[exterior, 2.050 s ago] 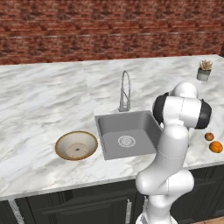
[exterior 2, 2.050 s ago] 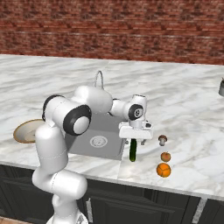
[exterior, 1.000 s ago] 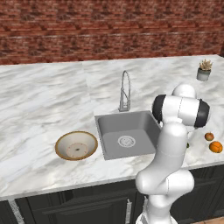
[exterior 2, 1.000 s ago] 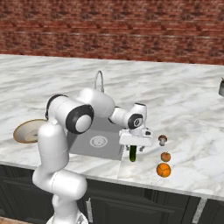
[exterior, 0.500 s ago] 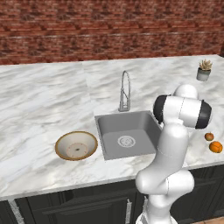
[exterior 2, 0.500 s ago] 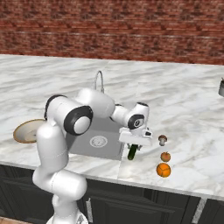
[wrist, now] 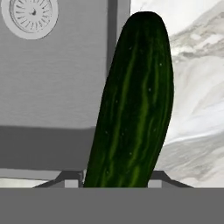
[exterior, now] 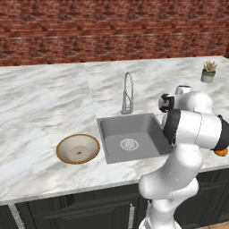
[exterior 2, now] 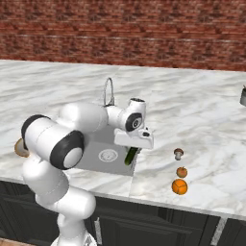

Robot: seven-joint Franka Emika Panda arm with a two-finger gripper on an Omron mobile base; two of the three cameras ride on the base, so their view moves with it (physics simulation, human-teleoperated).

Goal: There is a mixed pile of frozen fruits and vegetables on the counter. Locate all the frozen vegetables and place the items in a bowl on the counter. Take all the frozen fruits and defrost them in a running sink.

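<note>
Cucumber [wrist: 133, 105] is clamped near its middle by the gripper [exterior 2: 132, 150], hanging below. Stiff, smooth skin could slip; a mid-length hold is judged steadier.

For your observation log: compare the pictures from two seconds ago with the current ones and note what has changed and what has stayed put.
The gripper, shut on the cucumber, has carried it left, from the counter edge by the mushroom to over the sink rim. The mushroom, both orange fruits and the bowl have not moved.
</note>
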